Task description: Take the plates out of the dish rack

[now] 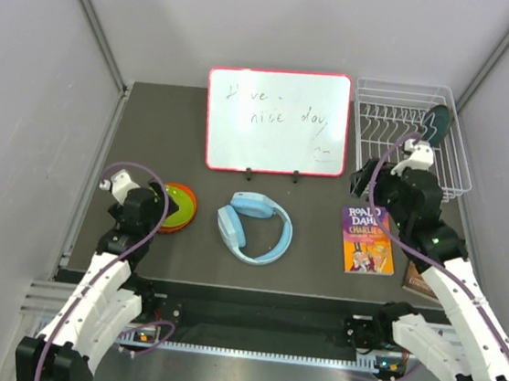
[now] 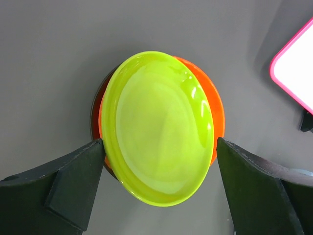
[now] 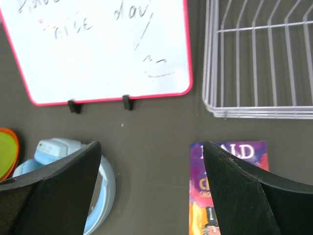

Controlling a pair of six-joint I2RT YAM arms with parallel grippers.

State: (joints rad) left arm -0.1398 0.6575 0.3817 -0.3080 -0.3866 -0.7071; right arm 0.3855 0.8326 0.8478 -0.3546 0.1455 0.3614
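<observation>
Left jaws: the left gripper (image 2: 160, 147) is spread wide, its black fingers (image 2: 73, 188) flanking a stack of plates and clamped on nothing. Whether the left fingertip touches the stack's edge cannot be told.
Right jaws: the right gripper (image 3: 150, 147) is also apart, with only table surface between the fingers and nothing held.
Stack top: yellow-green round plastic plate (image 2: 159, 129), face up, sitting slightly off centre on the one below.
Stack middle: orange round plastic plate (image 2: 215, 107), showing as a crescent along the right side.
Stack bottom: lowest plate (image 2: 95, 117), only a dark sliver at the left; its colour is hard to tell.
Stack place: left part of the dark grey table (image 1: 152, 124), well apart from the rack.
Rack: white wire dish rack (image 1: 375, 99) in the far right corner, just beside the whiteboard.
In the rack: dark green round plastic plate (image 1: 438, 125), upright among the prongs, just beyond the right wrist.
Top view only: that green plate; the right wrist view catches just the rack's near left corner.
Left wrist view only: the bottom plate of the stack.
Around: red-framed whiteboard (image 1: 276, 119) with handwriting, propped upright; light blue headphones (image 1: 255, 227) mid-table; colourful Roald Dahl paperback (image 1: 367, 238) near the rack; brown book (image 1: 419, 283) partly under the right arm.
</observation>
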